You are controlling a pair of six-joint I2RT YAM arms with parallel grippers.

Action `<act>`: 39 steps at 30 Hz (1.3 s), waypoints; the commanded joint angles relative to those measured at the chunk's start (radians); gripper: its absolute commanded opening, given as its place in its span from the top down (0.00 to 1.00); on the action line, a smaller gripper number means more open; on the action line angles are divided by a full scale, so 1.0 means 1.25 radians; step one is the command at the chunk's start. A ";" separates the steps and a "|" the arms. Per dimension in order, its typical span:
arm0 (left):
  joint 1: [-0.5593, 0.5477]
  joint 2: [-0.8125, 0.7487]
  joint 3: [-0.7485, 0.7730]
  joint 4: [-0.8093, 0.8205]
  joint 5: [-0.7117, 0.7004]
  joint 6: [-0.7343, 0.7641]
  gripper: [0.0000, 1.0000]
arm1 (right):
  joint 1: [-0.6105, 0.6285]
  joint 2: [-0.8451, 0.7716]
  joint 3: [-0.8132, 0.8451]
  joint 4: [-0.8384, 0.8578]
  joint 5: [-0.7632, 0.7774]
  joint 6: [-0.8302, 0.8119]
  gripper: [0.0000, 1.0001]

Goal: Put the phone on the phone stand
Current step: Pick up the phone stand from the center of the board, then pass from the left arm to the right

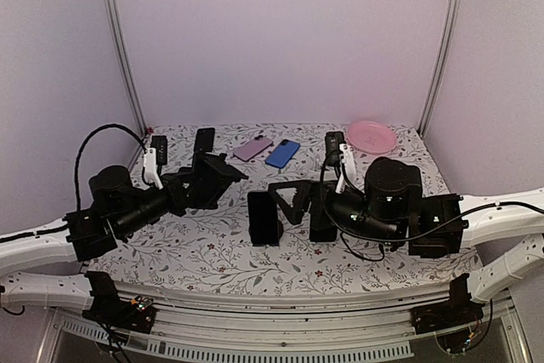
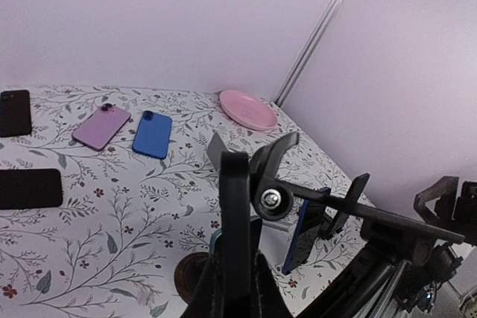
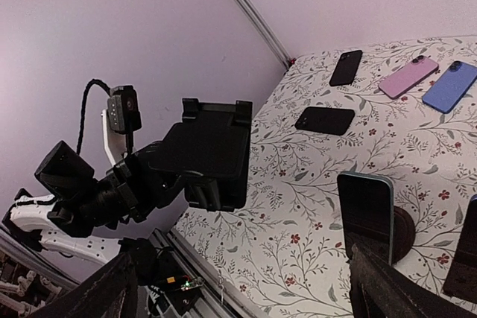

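A: What's hard to read here?

B: From the left wrist view the left gripper (image 2: 235, 176) blocks most of the middle. Only a sliver of pale blue edge and part of a round brown base show behind it. A dark slab (image 2: 302, 232) with a deep-blue edge stands near the right arm. It is cut off at the frame edge in the right wrist view, so I can't tell if anything is gripping it.

A: And the grippers themselves?

B: The left gripper has its fingers nearly closed, and I can't tell if anything thin is between them. The right gripper (image 3: 242, 281) has its fingers (image 3: 395, 292) spread wide, and both are cropped by the bottom of the view.

A: Where's the phone?

B: The teal-edged phone (image 3: 365, 214) stands upright near the table's middle, between the two arms. It is beyond the right fingers and just past the left gripper's tips, touching neither. The phone stand (image 3: 404, 234), a dark brown disc, sits at its foot. I can't tell whether the phone is seated in it.

A: Surfaces?

B: The phone is a glossy black glass slab with rounded corners, on a floral cloth (image 2: 112, 229). A lilac phone (image 2: 100, 126), a blue phone (image 2: 153, 134) and two matte black phones (image 2: 30, 188) lie flat farther back, near a smooth pink plate (image 2: 247, 109).
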 commanded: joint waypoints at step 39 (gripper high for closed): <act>-0.304 0.187 -0.113 0.789 -0.262 0.529 1.00 | 0.012 0.097 -0.030 0.406 -0.139 0.386 0.43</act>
